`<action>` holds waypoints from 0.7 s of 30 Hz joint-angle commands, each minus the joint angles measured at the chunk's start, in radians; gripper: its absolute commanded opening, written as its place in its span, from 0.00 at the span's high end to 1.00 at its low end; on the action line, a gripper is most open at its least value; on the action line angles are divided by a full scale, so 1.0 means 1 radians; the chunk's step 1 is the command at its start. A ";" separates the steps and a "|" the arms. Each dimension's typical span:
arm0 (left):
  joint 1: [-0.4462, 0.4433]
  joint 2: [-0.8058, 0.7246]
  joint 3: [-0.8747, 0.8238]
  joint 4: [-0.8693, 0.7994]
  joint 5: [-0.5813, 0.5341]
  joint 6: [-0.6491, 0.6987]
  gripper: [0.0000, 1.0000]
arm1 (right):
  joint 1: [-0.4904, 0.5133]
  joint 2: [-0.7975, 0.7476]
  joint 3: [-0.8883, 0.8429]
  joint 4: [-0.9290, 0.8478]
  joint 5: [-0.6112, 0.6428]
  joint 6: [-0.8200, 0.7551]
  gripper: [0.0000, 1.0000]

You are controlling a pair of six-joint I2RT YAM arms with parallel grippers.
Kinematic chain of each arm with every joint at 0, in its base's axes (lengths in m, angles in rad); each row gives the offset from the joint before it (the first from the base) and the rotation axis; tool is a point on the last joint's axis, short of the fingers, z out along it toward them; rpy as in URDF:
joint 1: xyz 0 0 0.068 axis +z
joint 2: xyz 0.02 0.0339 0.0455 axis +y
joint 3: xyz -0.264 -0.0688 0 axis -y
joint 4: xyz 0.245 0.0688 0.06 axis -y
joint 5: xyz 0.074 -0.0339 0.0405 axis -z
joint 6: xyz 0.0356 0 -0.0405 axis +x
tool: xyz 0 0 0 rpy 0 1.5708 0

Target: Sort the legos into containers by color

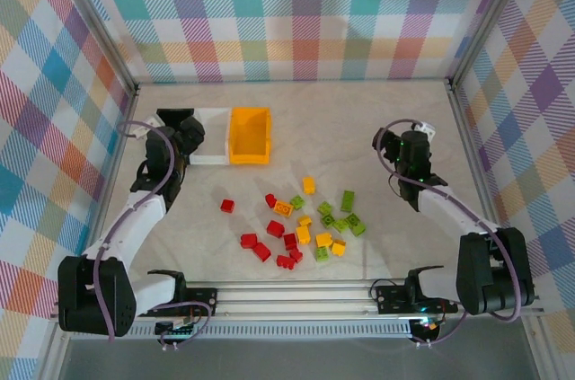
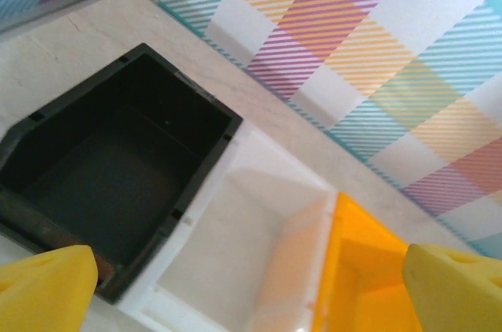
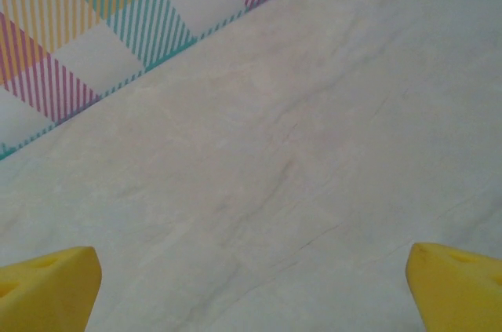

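Note:
The legos lie loose on the table in the top external view: red ones [image 1: 275,228] to the left, yellow-orange ones [image 1: 308,185] and lime green ones [image 1: 348,200] to the right. The three containers stand side by side at the back left: black bin [image 1: 173,115], white bin [image 1: 214,160] and orange bin [image 1: 249,157]. My left gripper [image 1: 190,136] hovers open over the black and white bins; its wrist view looks into the empty black bin [image 2: 182,81], white bin [image 2: 274,151] and orange bin [image 2: 361,230]. My right gripper [image 1: 393,140] is open over bare table, its fingertips [image 3: 47,289] holding nothing.
Checked walls close the table at the back and both sides, with metal posts at the corners. A metal rail [image 1: 296,295] runs along the near edge between the arm bases. The left arm hides part of the black bin from above.

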 commanded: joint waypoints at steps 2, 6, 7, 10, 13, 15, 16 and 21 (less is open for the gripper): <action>0.009 -0.052 0.042 -0.190 0.104 -0.152 0.00 | 0.085 0.119 0.090 -0.055 -0.283 0.097 0.00; 0.006 -0.104 0.023 -0.168 0.254 -0.150 0.00 | 0.242 0.260 0.238 -0.104 -0.302 0.051 0.00; 0.006 -0.124 0.011 -0.167 0.266 -0.159 0.00 | 0.284 0.302 0.275 -0.092 -0.304 0.042 0.00; 0.003 -0.187 -0.015 -0.172 0.303 -0.161 0.00 | 0.375 0.449 0.434 -0.143 -0.301 0.046 0.04; -0.001 -0.263 -0.042 -0.190 0.314 -0.157 0.00 | 0.451 0.593 0.610 -0.204 -0.273 0.037 0.08; -0.004 -0.309 -0.059 -0.211 0.314 -0.156 0.00 | 0.482 0.673 0.712 -0.236 -0.255 0.033 0.09; -0.004 -0.329 -0.067 -0.223 0.313 -0.154 0.00 | 0.494 0.718 0.773 -0.265 -0.249 0.042 0.10; -0.006 -0.387 -0.098 -0.259 0.335 -0.148 0.00 | 0.526 0.877 0.962 -0.324 -0.196 0.077 0.20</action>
